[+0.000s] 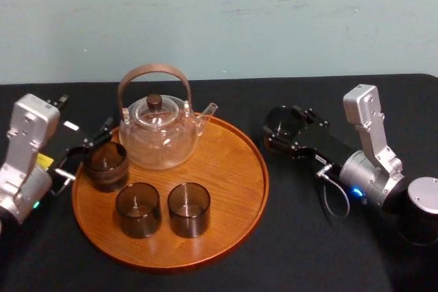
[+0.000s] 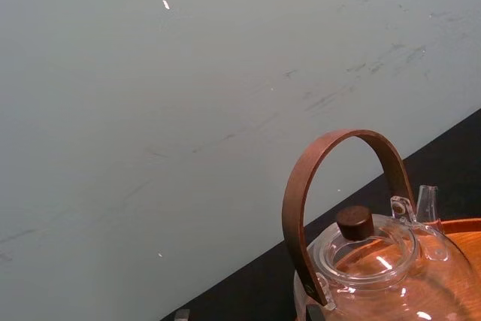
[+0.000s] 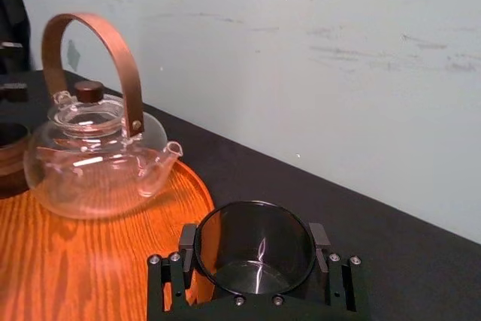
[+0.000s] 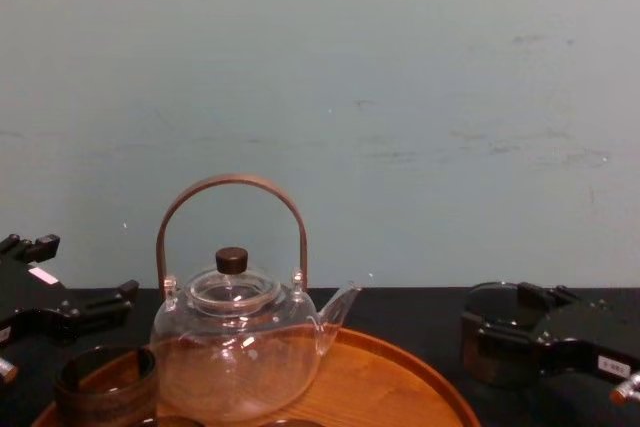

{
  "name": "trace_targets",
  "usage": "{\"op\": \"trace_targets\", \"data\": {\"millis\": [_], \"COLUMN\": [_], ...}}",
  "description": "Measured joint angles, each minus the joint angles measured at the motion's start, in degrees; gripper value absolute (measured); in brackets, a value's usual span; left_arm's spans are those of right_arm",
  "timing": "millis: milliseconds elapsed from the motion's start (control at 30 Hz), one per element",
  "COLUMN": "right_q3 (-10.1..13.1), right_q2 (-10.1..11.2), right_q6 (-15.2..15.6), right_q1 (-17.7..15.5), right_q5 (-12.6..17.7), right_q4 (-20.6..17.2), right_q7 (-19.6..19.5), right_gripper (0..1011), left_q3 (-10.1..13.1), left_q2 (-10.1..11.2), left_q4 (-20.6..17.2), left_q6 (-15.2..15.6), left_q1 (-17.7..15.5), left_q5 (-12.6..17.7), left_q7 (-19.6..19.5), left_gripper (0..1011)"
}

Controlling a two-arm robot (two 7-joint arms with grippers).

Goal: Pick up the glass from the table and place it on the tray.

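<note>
The right gripper (image 3: 254, 237) is clamping a dark smoked glass (image 4: 488, 337) between its two pads, one on each outer side, just beside the right rim of the round wooden tray (image 1: 233, 169) and over the black table (image 1: 308, 237). Whether the glass is resting on the cloth or hanging clear of it cannot be told. The glass is standing upright and showing an empty bottom in the right wrist view.

Across the tray, the left gripper (image 1: 85, 150) is sitting with its fingers spread wide at the left rim, right next to a rear tumbler (image 1: 106, 165) standing on the wood; contact cannot be made out.

The tray is carrying one clear teapot (image 1: 161, 135) with a curved brown handle and a dark lid knob, plus three dark tumblers: the rear one and a front pair (image 1: 138, 208) (image 1: 189, 208), standing side by side and looking empty. That is making four dark vessels in all.
</note>
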Motion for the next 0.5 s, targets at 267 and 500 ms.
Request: {"op": "trace_targets", "data": {"millis": [267,500], "right_q3": [-0.47,-1.02], "right_q2": [0.73,1.21], "right_q6": [0.49,0.63], "right_q1": [-1.22,-1.96], "right_q5": [0.28,0.62], "right_q4": [-3.25,-5.22], "right_q7": [-0.02,0.17], "right_gripper": [905,905], "left_q3": [0.0,0.0], "left_q2": [0.0,0.0], "left_q4": [0.0,0.0], "left_q6": [0.0,0.0], "left_q1": [0.0,0.0], "left_q5": [0.0,0.0], "left_q7": [0.0,0.0], "left_gripper": [1001,1001]}}
